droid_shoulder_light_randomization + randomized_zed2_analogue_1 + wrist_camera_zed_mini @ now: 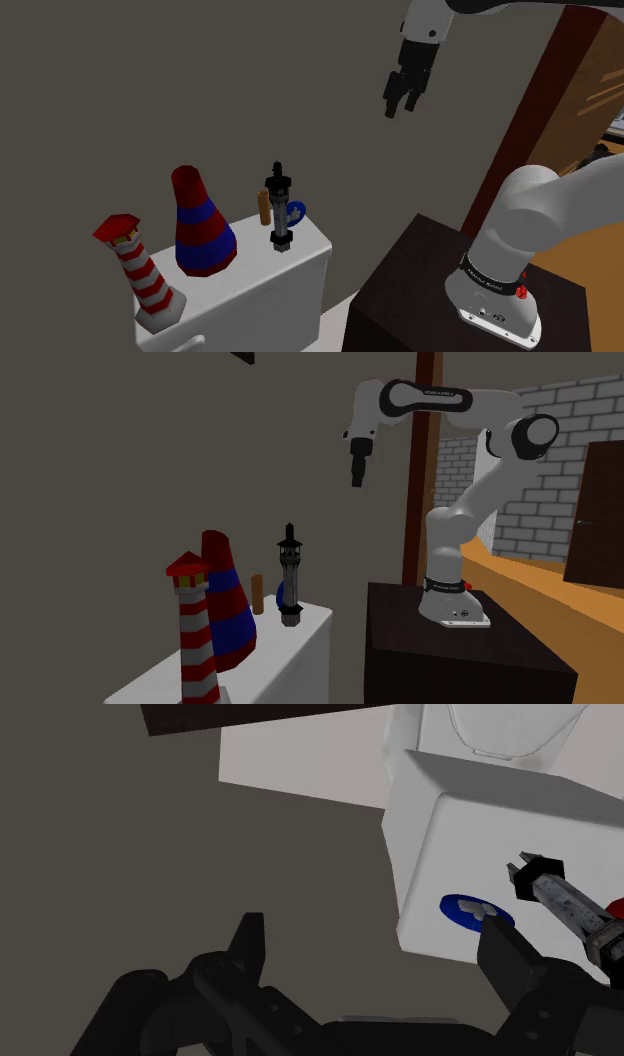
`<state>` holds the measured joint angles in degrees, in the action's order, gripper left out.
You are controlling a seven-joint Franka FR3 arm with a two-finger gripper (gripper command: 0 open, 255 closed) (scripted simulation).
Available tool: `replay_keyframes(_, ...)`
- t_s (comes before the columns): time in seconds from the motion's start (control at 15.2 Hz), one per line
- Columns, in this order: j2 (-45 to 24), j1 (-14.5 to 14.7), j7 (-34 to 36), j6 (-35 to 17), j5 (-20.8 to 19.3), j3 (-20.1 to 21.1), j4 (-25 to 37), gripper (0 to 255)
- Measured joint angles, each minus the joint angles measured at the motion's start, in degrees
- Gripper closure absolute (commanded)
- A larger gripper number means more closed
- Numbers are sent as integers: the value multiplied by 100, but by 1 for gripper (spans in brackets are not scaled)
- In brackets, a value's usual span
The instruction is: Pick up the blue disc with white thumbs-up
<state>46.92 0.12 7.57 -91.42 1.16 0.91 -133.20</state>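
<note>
Wrist view: tool (373, 924) (fingers apart) hangs above blue disc (475, 909).

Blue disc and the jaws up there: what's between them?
Nothing: in the shoulder view the stretch from the open jaws down to the disc is bare air. The dark tower stands beside the disc, off that line.

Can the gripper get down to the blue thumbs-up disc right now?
Probably yes. The open gripper hangs well above the blue disc, whose face shows uncovered from the wrist view. The dark tower model stands close beside it, so room is tight.
</note>
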Motion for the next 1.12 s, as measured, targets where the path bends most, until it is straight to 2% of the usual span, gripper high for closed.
replay_keyframes(0.13, 16, 13, 11, -110, 23, 15, -105, 0)
replay_keyframes(0.33, -59, 81, 50, -674, 140, 89, -465, 0)
replay_keyframes(0.79, -533, 285, 79, -2491, 449, 285, -1428, 0)
replay_keyframes(1.12, -1287, 469, 87, -3884, 691, 460, -1784, 0)
